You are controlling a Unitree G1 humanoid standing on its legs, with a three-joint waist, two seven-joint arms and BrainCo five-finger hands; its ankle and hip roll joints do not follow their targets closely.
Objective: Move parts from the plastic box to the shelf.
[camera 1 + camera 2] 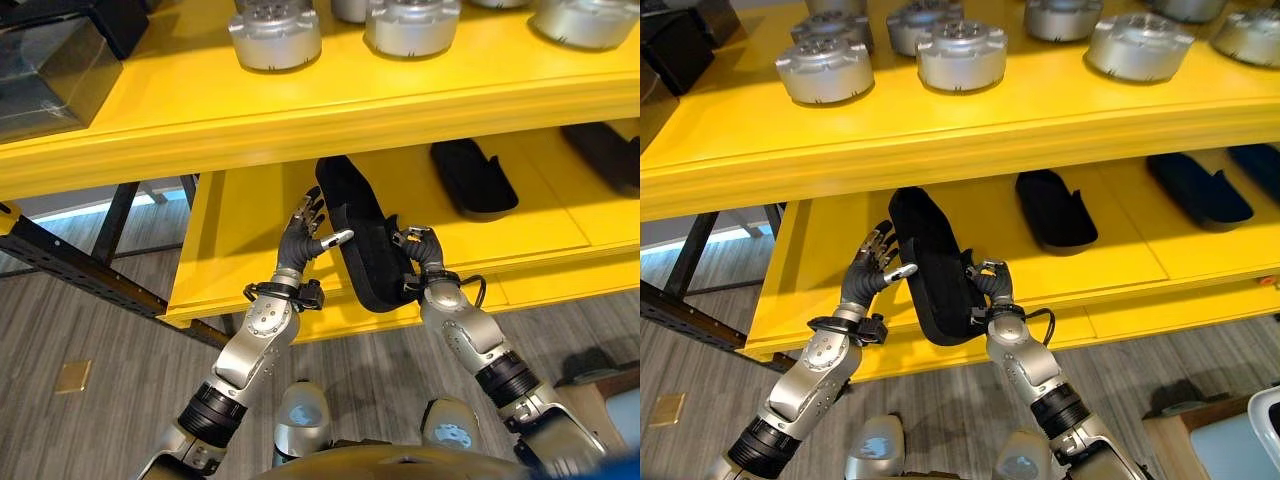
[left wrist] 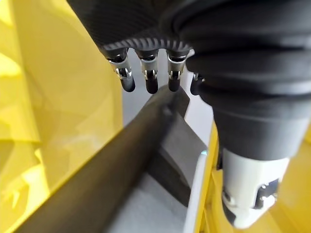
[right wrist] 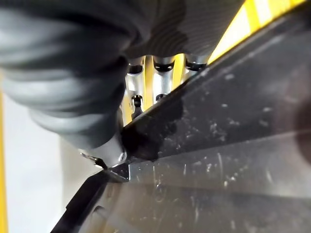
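A long black part is held tilted over the near edge of the lower yellow shelf, its far end reaching under the upper shelf and its near end hanging past the shelf's front lip. It is gripped by the right hand alone. The right hand is closed on the part's right rim along its nearer half, with fingers hooked over the edge and the thumb pressed beneath, as is seen in the right wrist view. The left hand is spread wide with straight fingers against the part's left flank; from the left wrist view it cannot be fully settled whether the fingertips press the part or only stand just beside it.

Three more black parts of the same shape lie flat further right on the lower shelf, well apart from the held one, and round silver parts stand on the upper shelf.

The part appears to be a stiff moulded shell, probably light for its length, with a matte surface that should not slip readily. Being long, it is likely to swing about a single grip, so it is best taken by the raised rim near the middle, or steadied on both long sides, and lowered flat beside the others.
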